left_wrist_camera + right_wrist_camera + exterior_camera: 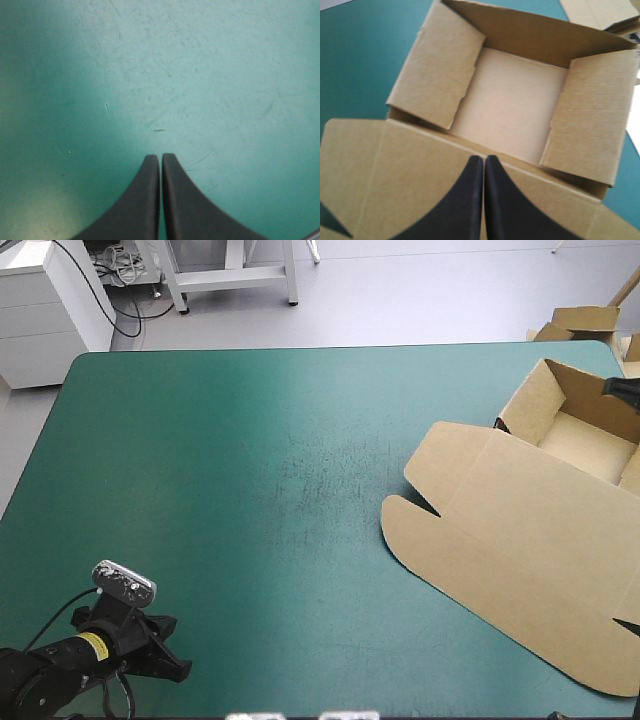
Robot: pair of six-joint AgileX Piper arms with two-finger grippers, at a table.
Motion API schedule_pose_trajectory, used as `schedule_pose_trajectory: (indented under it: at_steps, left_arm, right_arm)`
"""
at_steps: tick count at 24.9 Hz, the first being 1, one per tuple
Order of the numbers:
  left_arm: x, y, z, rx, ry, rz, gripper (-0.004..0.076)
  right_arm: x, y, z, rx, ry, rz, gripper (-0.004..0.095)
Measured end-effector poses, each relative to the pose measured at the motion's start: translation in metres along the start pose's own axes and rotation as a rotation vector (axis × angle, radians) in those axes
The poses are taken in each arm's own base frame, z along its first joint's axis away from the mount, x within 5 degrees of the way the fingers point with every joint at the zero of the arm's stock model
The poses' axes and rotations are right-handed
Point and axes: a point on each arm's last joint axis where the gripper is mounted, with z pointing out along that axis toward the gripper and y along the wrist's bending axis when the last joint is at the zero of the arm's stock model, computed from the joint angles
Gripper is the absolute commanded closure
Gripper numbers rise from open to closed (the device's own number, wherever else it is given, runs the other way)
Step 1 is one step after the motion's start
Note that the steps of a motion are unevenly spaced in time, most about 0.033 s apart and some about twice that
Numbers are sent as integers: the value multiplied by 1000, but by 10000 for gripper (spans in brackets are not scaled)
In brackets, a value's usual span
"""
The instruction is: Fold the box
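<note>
The brown box lies at the table's right side as an open tray with raised walls and its lid flat toward the near edge. In the right wrist view my right gripper is shut and empty, hovering over the fold between the lid and the tray, whose two side flaps lean inward. In the high view only a black tip shows at the tray's right wall. My left gripper rests at the near left corner, shut and empty, over bare cover.
More brown board sits beyond the table's far right corner, also seen past the tray. The teal-green cover stretches between the left gripper and the box. The box's right part runs out of the high view.
</note>
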Motion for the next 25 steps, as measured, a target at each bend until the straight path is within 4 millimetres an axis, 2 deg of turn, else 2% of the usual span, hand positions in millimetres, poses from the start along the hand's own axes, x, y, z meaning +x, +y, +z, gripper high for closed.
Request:
schedule_pose_trajectory:
  at_steps: [2, 5, 10, 13, 14, 20, 25]
  left_arm:
    - [0, 0, 0, 0, 0, 0, 731]
    - [0, 0, 0, 0, 0, 0, 731]
    - [0, 0, 0, 0, 0, 0, 731]
    - [0, 0, 0, 0, 0, 0, 731]
    - [0, 0, 0, 0, 0, 0, 731]
    - [0, 0, 0, 0, 0, 0, 731]
    - [0, 0, 0, 0, 0, 0, 731]
  right_arm:
    - [15, 26, -9, -63, 10, -71, 919]
    - [35, 46, -20, -118, 20, -150, 920]
    - [75, 63, -35, -181, 46, -251, 926]
    - [97, 64, -37, -194, 57, -271, 928]
    - [112, 62, -35, -193, 68, -272, 928]
    - [156, 55, -26, -189, 88, -291, 928]
    - [210, 47, -20, -190, 93, -295, 928]
